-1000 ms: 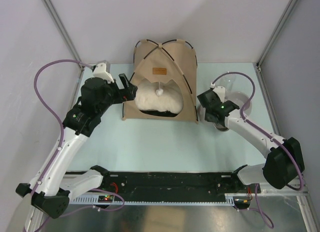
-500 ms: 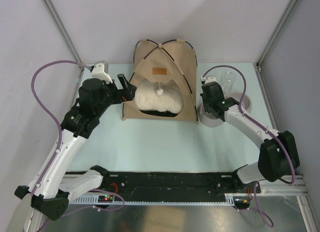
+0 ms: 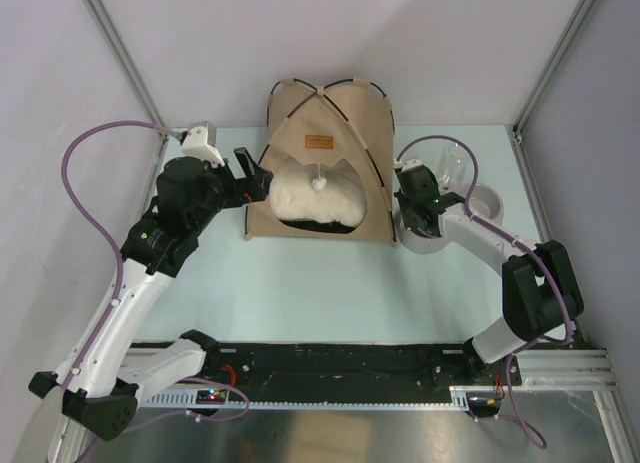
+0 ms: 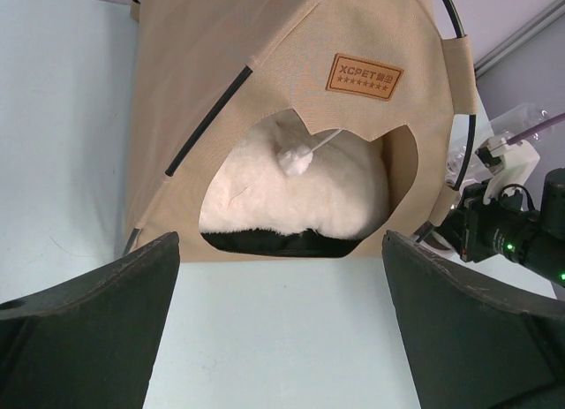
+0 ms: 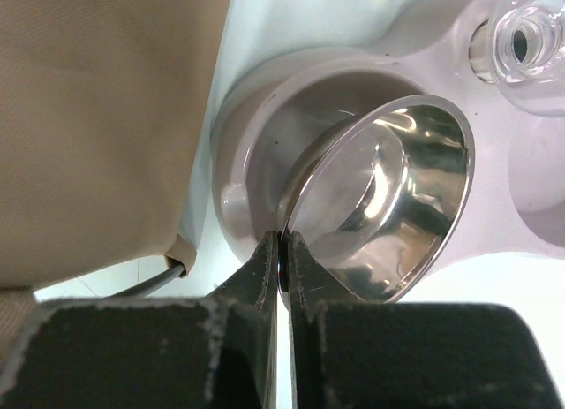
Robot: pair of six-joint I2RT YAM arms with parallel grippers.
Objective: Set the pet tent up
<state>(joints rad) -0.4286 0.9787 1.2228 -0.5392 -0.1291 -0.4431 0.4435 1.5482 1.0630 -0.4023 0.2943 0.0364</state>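
The pet tent (image 3: 345,118) stands upright at the back of the table, tan with dark crossing poles and a brown label (image 3: 319,141). A fluffy white cushion (image 3: 310,201) fills its doorway and a white pompom (image 3: 319,183) hangs in front of it. My left gripper (image 3: 254,175) hovers open by the tent's left front corner; in the left wrist view the tent (image 4: 221,56) lies ahead of the left gripper (image 4: 281,276), apart from it. My right gripper (image 5: 284,246) is shut on the rim of a tilted steel bowl (image 5: 388,197), just right of the tent wall (image 5: 97,117).
A white feeder base (image 3: 482,199) sits right of the tent; its left well (image 5: 256,135) lies under the tilted bowl. A clear bottle (image 3: 452,163) stands at the feeder's back. A tent pole end (image 5: 150,285) pokes out near the well. Enclosure walls close the back and sides.
The right arm has swung left and back toward the tent's right side, carrying the bowl over the feeder's left well. The left arm has barely moved.
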